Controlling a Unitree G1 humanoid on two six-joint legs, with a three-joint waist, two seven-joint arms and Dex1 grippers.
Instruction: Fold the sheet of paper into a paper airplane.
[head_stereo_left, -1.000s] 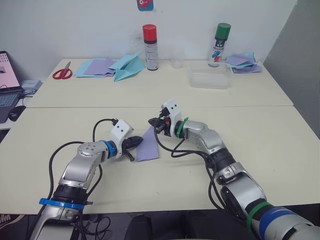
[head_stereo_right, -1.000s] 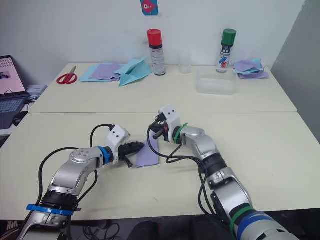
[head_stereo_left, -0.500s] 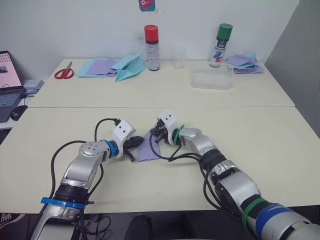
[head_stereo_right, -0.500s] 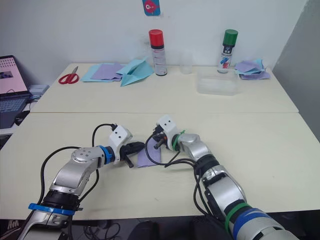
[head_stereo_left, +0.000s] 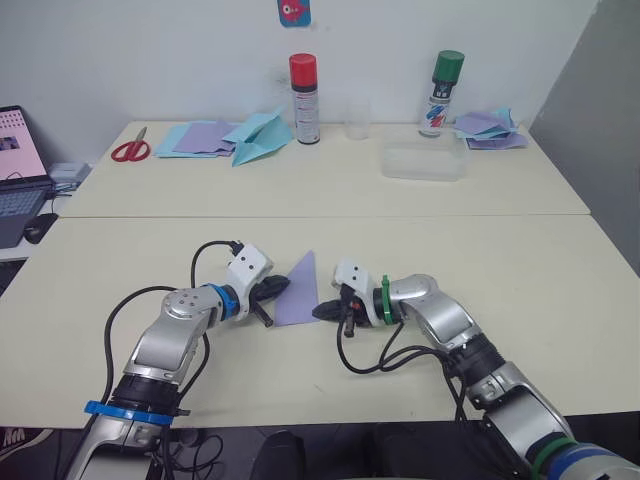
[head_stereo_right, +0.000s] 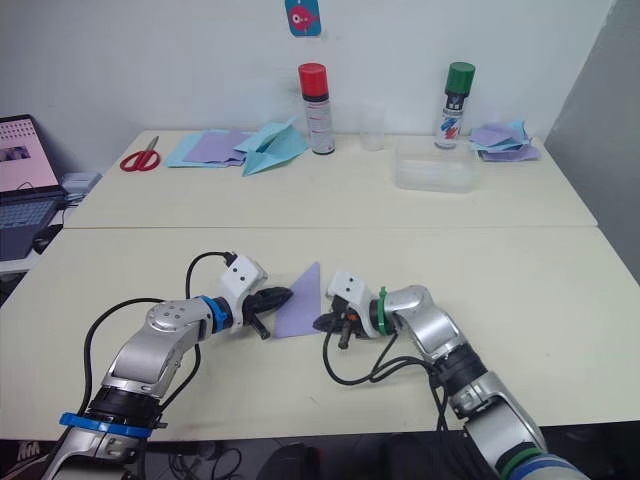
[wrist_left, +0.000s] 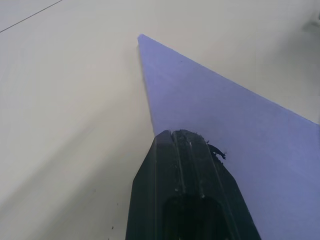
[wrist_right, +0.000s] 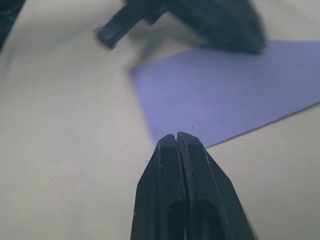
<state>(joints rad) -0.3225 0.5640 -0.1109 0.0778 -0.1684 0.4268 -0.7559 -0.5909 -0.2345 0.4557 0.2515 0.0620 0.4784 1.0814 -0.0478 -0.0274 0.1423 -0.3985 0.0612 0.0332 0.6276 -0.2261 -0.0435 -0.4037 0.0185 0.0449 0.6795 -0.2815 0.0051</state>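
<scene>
The sheet of paper (head_stereo_left: 298, 298) is lavender-purple and lies flat on the near table, narrowing to a point at its far end. My left gripper (head_stereo_left: 280, 288) is shut, with its fingertips (wrist_left: 180, 137) resting on the sheet's left edge. My right gripper (head_stereo_left: 318, 312) is also shut and lies low on the table at the sheet's near right corner. In the right wrist view its fingertips (wrist_right: 176, 137) just meet the edge of the sheet (wrist_right: 225, 95), with the left gripper (wrist_right: 215, 20) beyond.
On the far table stand a red-capped can (head_stereo_left: 303, 98), a green-capped can (head_stereo_left: 440, 92), a clear cup (head_stereo_left: 357, 118) and a clear box (head_stereo_left: 420, 160). A light-blue paper plane (head_stereo_left: 258, 138), sheet piles (head_stereo_left: 195, 135), scissors (head_stereo_left: 127, 150) and a laptop (head_stereo_left: 15, 170) sit at the left.
My right gripper has swung from the sheet's far tip down to its near right corner, low on the table. The left gripper has stayed on the left edge.
</scene>
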